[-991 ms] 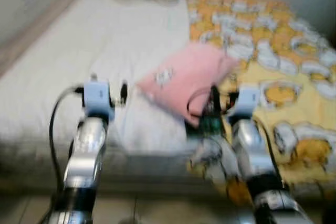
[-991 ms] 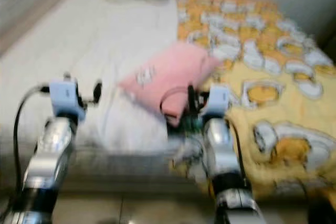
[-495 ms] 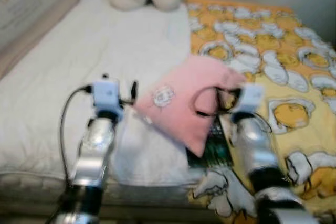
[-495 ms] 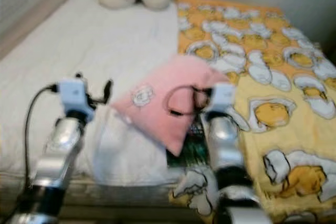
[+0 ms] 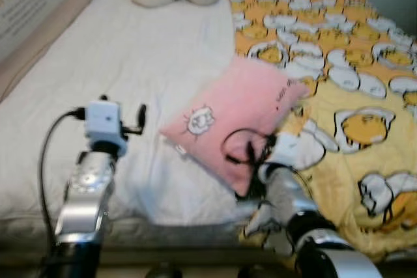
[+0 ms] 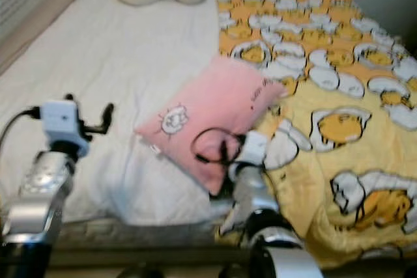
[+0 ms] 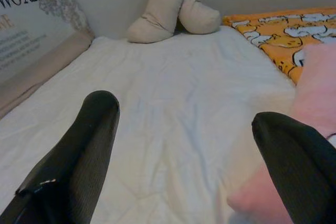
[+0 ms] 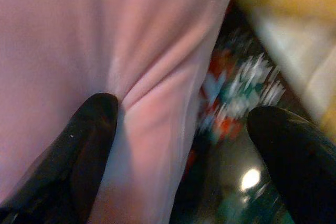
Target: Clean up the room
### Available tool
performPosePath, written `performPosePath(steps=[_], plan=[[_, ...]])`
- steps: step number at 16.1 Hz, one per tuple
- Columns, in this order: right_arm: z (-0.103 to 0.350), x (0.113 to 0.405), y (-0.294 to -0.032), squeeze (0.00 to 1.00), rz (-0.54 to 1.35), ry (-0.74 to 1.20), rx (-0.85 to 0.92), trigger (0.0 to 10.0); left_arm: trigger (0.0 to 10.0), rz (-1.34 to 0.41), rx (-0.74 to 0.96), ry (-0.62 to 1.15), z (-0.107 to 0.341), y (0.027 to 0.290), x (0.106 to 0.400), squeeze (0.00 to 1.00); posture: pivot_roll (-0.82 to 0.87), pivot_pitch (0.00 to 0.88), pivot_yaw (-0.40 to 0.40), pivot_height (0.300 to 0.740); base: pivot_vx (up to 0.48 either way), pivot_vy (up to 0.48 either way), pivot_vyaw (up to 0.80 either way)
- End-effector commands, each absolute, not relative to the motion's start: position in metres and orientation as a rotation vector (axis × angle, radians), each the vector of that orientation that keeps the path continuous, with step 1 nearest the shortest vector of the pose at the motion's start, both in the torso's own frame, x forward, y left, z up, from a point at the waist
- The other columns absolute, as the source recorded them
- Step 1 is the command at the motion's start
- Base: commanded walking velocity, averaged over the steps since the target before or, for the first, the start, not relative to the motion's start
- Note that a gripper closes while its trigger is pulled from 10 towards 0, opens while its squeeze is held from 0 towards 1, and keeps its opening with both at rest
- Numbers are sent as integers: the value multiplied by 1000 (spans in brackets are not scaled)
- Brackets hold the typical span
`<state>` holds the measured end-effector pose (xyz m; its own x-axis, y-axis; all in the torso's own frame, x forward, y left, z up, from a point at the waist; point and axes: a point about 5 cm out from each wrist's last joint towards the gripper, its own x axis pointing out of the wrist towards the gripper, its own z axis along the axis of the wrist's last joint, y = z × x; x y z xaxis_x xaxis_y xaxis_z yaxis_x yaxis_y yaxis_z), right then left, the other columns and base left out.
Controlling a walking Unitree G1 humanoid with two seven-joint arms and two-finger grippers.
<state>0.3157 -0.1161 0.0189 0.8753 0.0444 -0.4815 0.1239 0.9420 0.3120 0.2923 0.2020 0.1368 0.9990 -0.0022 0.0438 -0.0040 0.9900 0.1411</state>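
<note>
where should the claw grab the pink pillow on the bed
Grip the pink pillow at its near corner, coming from the foot of the bed. That corner is thin and overhangs a dark patterned thing, so the right claw, already open with one finger pressing the fabric, could probably pinch it there.

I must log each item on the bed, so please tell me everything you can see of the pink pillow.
The pink pillow is soft, fabric-covered and roughly square, with a small white cartoon figure printed near one corner and dark lettering near another. It lies flat, turned diagonally, across the seam between the white sheet and the yellow patterned blanket. The right gripper, open, presses one finger into its creased near edge.
</note>
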Motion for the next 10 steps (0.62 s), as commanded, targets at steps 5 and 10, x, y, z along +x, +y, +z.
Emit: performPosePath(steps=[5, 10], plan=[[44, 331, -100, 0, 105, 354, 270, 10000, 10000, -23, 148, -55, 145, 195, 287, 0, 89, 134, 15, 740, 0, 0, 0], [44, 331, -88, 0, 168, 322, 268, 10000, 10000, -35, 143, -44, 144, 189, 284, 0, 95, 135, 18, 740, 0, 0, 0]])
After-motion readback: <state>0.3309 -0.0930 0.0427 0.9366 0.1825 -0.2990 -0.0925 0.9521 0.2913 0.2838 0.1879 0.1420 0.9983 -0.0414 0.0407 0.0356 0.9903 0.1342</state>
